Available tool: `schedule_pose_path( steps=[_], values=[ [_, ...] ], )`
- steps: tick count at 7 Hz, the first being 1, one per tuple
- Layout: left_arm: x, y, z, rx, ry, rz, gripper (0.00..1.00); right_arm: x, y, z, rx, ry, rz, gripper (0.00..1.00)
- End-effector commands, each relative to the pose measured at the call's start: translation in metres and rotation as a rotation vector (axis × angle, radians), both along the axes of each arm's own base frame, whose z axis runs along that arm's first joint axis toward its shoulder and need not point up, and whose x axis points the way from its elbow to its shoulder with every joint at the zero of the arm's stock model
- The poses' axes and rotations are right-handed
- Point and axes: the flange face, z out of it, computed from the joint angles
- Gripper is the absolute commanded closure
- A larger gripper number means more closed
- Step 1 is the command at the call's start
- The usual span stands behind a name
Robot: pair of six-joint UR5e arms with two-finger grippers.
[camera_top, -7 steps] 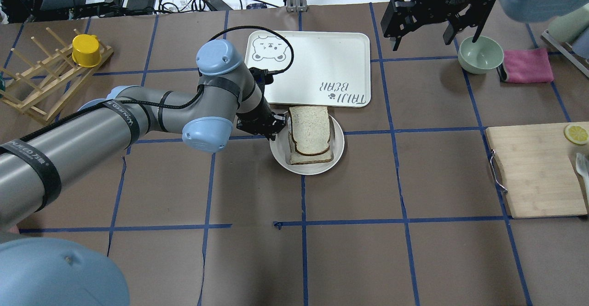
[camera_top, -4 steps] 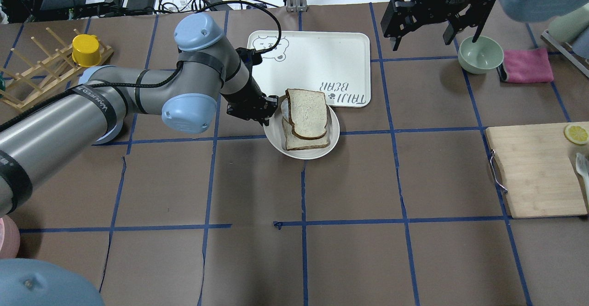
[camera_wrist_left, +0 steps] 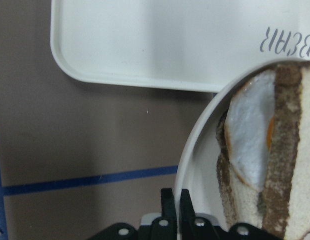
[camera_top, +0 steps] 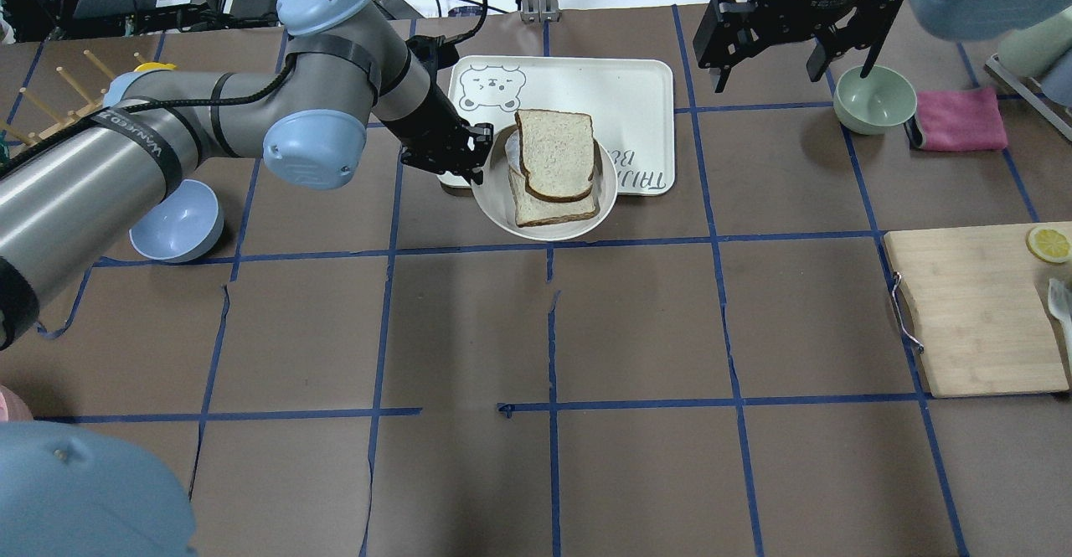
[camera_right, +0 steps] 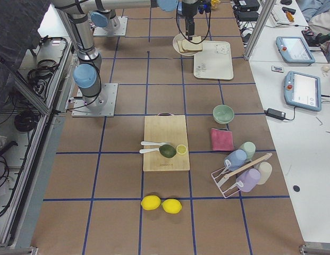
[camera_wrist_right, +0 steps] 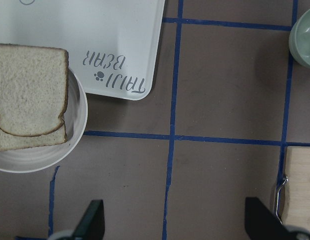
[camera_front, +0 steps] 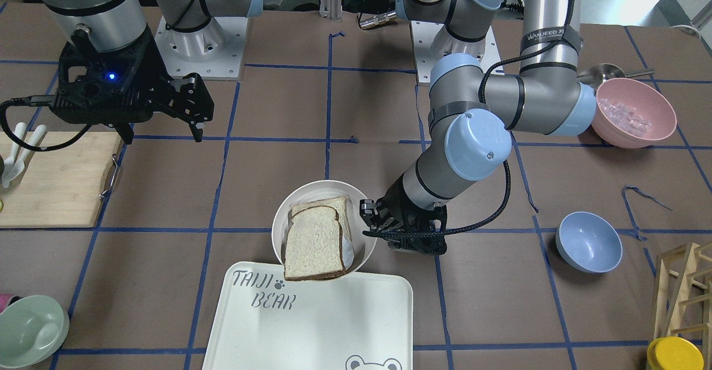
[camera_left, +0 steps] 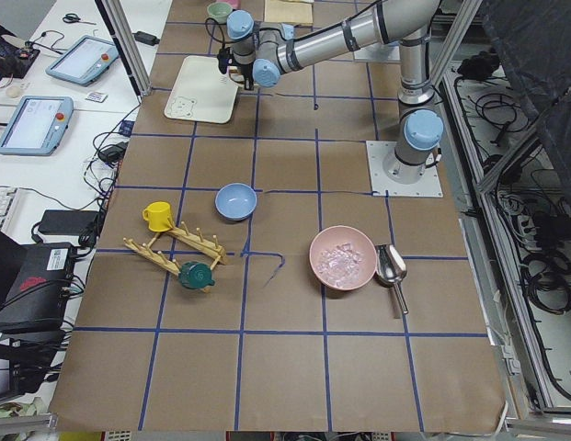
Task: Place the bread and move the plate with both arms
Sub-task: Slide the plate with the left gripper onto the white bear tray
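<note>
The round off-white plate carries two stacked slices. The bread, with a dark brown crust, lies on top of a squarer slice. A bit of egg white shows between them. My left gripper is shut on the plate's left rim and holds it raised and slightly tilted over the near edge of the white TAIJI BEAR tray. The wrist view shows its fingers pinching the rim. My right gripper is wide open and empty, high above the table's far right, well away from the plate.
A pale green bowl and a pink cloth lie under and beside the right gripper. A wooden cutting board with a lemon slice lies at the right. A blue bowl and a wooden rack are on the left.
My left arm has carried the plate with both slices away from the robot and slightly left, from the table square onto the tray's near edge. The right gripper has not moved.
</note>
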Motion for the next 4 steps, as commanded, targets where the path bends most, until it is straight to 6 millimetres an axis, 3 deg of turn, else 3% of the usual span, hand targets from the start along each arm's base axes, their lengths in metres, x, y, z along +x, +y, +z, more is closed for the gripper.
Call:
schedule_pose_path(
  steps=[1, 4],
  values=[
    [0.001, -0.057, -0.017, -0.043, 0.017, -0.062, 1.0, 0.0, -0.001, -0.001, 0.002, 0.0, 0.001, 0.0],
    [-0.007, -0.123, -0.06, -0.113, 0.056, -0.226, 1.0, 0.0, 0.0, 0.0, 0.003, 0.0, 0.001, 0.0]
  ],
)
